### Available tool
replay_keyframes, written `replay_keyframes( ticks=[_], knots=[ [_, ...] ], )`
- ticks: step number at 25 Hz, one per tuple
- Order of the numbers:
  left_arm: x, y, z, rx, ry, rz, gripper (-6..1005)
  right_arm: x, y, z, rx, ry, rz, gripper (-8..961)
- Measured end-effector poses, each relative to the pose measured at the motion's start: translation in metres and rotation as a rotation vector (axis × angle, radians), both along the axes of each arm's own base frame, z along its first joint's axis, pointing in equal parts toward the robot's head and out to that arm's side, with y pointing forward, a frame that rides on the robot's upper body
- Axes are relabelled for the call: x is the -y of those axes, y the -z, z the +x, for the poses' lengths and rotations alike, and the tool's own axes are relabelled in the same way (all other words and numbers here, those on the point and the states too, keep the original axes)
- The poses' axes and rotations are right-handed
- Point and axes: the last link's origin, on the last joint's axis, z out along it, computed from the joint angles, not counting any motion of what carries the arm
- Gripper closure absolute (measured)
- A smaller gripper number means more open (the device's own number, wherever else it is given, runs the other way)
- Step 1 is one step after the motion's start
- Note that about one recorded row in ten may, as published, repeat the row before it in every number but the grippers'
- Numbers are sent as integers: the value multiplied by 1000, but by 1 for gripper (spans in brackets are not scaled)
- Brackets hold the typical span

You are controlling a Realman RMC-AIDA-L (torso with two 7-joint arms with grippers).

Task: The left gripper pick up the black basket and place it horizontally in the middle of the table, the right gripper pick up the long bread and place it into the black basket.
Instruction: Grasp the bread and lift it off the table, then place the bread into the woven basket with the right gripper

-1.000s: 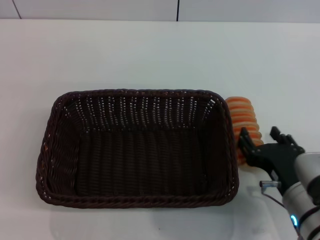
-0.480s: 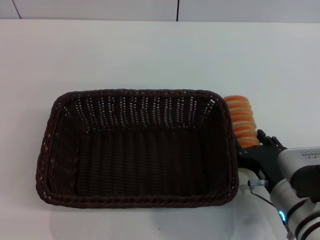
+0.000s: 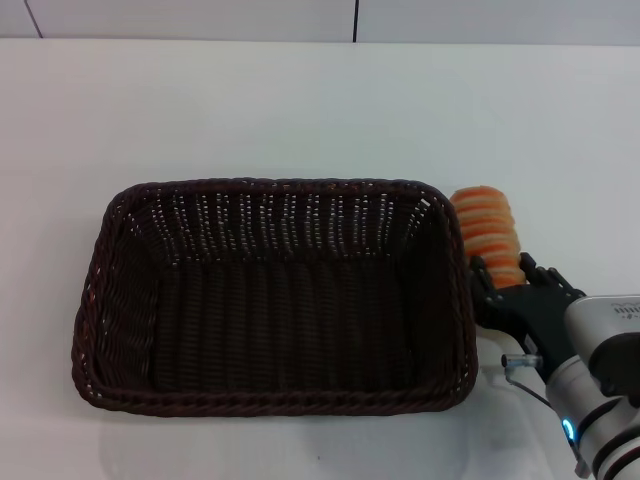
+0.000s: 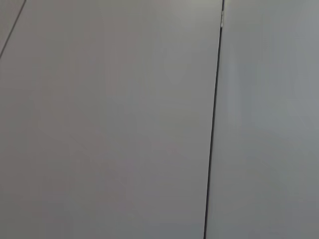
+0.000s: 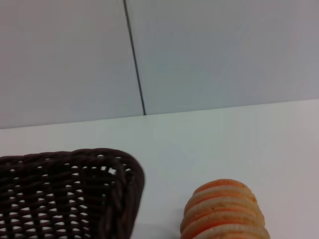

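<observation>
The black basket lies lengthwise across the middle of the white table, empty. The long bread, tan with orange stripes, sits just right of the basket's right rim. My right gripper is at the bread's near end with its fingers closed on both sides of it. The right wrist view shows the bread's far end and a basket corner. The left gripper is out of view; the left wrist view shows only wall.
A grey panelled wall with a dark seam runs along the table's far edge. Bare white tabletop lies beyond and to both sides of the basket.
My right gripper has come in around the bread's near end and its fingers have narrowed onto it. The bread has shifted slightly away from me.
</observation>
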Motion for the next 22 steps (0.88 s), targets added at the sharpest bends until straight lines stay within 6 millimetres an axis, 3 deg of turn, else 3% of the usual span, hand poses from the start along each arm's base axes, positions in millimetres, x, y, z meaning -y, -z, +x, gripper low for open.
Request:
replay_keyframes(
  ticks=[6, 8, 9, 13, 17, 22],
  knots=[
    [0, 0, 0, 8, 4, -2, 394, 3, -17, -2, 20, -7, 149, 427],
    [0, -1, 0, 8, 5, -2, 394, 14, -31, -19, 41, -110, 273, 452],
    [0, -1, 1, 7, 5, -2, 394, 14, -31, -19, 41, -110, 273, 466],
    [-1, -1, 1, 7, 8, -2, 394, 39, -39, -51, 44, -317, 404, 494],
    [-2, -1, 2, 7, 9, -2, 394, 60, -33, -82, 13, -544, 400, 512],
    [-3, -1, 2, 7, 11, -2, 394, 63, -7, -102, -7, -729, 220, 539]
  ],
)
